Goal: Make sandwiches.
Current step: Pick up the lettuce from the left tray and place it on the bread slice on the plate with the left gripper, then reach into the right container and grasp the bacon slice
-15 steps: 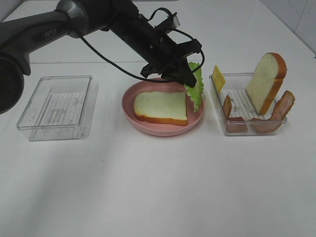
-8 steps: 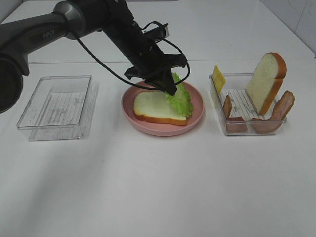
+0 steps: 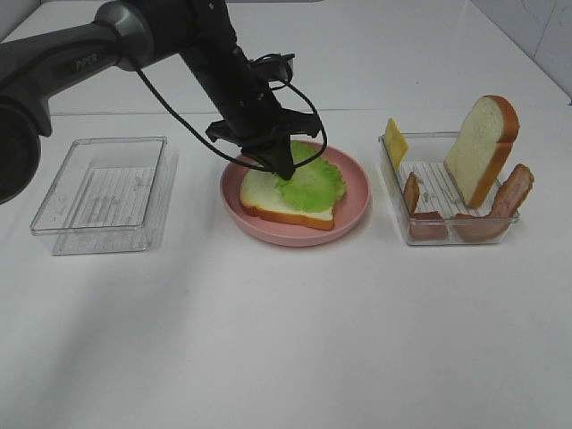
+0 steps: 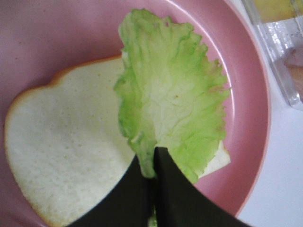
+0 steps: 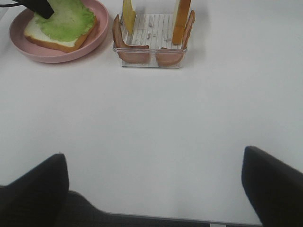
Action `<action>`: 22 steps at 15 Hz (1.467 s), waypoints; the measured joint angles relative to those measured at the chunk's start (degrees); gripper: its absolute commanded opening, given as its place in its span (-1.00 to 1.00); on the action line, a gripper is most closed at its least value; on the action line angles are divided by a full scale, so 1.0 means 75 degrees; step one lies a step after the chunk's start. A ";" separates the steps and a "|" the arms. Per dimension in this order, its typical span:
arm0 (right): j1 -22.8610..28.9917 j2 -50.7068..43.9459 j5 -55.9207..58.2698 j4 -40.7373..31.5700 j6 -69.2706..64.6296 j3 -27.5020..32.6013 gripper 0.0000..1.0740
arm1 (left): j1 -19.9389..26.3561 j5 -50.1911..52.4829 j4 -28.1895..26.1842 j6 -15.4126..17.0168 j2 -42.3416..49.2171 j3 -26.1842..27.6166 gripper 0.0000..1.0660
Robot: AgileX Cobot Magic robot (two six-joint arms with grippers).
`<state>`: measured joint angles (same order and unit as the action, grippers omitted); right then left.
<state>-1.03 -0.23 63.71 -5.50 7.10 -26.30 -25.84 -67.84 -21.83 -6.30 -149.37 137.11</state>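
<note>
A bread slice (image 3: 262, 195) lies flat on the pink plate (image 3: 355, 198). A ruffled green lettuce leaf (image 3: 313, 186) is spread over its right half. My left gripper (image 3: 283, 169) is shut on the leaf's stem end, just above the bread. The left wrist view shows the pinched lettuce (image 4: 175, 99) lying across the bread (image 4: 66, 161), with the gripper (image 4: 152, 163) closed at its narrow end. My right gripper (image 5: 154, 189) stands open over bare table, in front of the clear tray on the right. Its fingers (image 5: 38, 184) hold nothing.
A clear tray (image 3: 420, 234) right of the plate holds an upright bread slice (image 3: 483, 147), a yellow cheese square (image 3: 395, 141) and bacon strips (image 3: 511, 192). An empty clear tray (image 3: 103, 192) sits at the left.
My left gripper has carried the lettuce leftward and down from the plate's right rim. The leaf now lies on the bread. The right arm has not moved.
</note>
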 measured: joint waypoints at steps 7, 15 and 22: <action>0.0000 0.0000 0.0000 0.0000 0.0000 0.0000 0.80 | 0.0008 -0.0084 0.0244 0.0244 0.0000 0.0038 0.06; 0.0000 0.0000 0.0000 0.0000 0.0000 0.0000 0.80 | 0.0199 -0.0206 0.2483 0.1176 0.1727 0.0053 0.92; 0.0000 0.0000 0.0000 0.0000 0.0000 0.0000 0.80 | 0.3254 -0.0214 0.2613 0.0130 0.3209 -0.1077 0.92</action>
<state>-1.03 -0.23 63.71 -5.50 7.10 -26.30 -1.43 -69.44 -2.23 -5.33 -125.31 129.03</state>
